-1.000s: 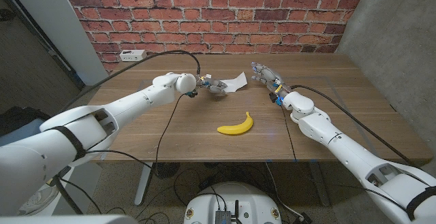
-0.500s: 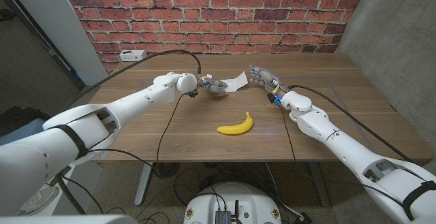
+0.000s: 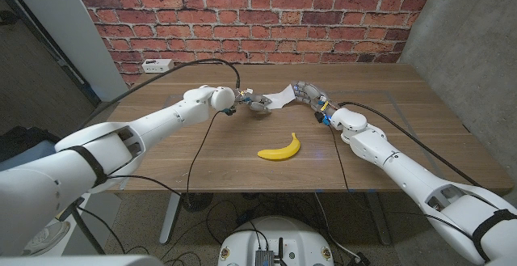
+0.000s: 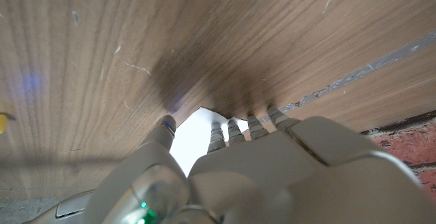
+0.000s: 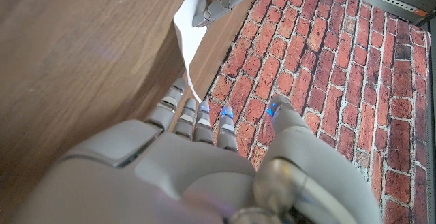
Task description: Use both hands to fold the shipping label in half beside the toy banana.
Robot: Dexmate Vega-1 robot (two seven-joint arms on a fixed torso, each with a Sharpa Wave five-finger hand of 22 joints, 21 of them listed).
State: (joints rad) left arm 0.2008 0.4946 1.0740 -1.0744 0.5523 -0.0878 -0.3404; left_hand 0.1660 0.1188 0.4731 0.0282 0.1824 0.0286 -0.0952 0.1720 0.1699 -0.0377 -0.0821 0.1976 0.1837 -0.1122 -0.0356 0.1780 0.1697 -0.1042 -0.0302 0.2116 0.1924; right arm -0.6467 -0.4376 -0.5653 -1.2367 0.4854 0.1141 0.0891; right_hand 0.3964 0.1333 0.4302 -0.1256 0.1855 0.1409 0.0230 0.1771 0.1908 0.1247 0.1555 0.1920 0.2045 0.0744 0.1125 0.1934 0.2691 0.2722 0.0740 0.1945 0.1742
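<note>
The shipping label [image 3: 279, 97] is a white sheet, curled and lifted off the desk [image 3: 388, 149] toward its far side, behind the yellow toy banana [image 3: 281, 148] and well apart from it. The left hand [image 3: 255, 103] is at its left end with open fingers. The right hand [image 3: 307, 92] has its fingers at the label's right edge; grip unclear. Bare wood lies around the banana.

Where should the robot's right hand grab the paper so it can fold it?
Best by the raised free edge of the shipping label, coming in from the robot's right, where the right hand already is. The left hand is at the other end, and that edge sticks up, easy to pinch.
</note>
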